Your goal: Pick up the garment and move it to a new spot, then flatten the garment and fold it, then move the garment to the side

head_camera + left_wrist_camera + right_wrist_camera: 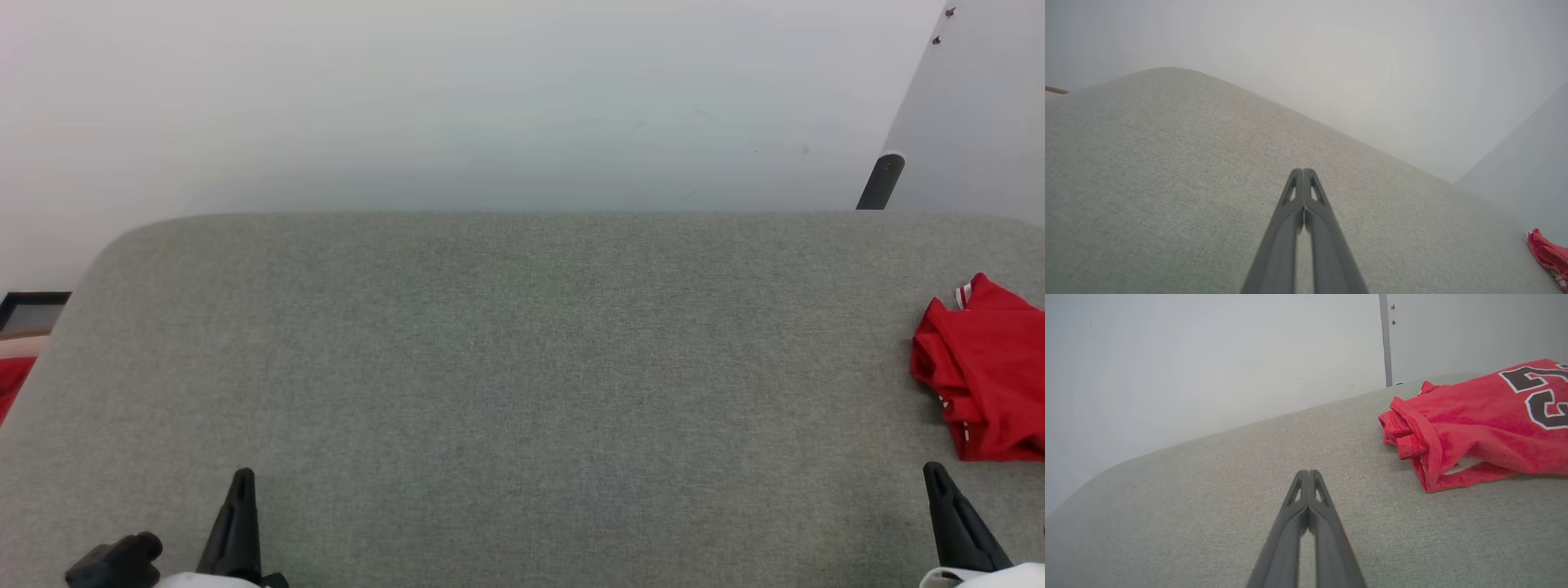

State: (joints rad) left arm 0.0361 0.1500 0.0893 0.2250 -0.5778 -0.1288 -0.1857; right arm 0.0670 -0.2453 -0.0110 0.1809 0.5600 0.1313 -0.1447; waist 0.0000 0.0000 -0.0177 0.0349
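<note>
Left gripper [1303, 170] clenched on nothing, jaws pressed together over grey fabric table [522, 367], right gripper [1309, 472] likewise clenched empty over same table, red garment [1470, 420] crumpled on table's right end, apart from both grippers

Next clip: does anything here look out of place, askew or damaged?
Nothing is damaged or spilled. The garment lies at the right side of the grey surface as a loose, uneven bundle, its hem layers gaping open rather than stacked flat. A scrap of red cloth also shows beyond the surface's left edge.
</note>
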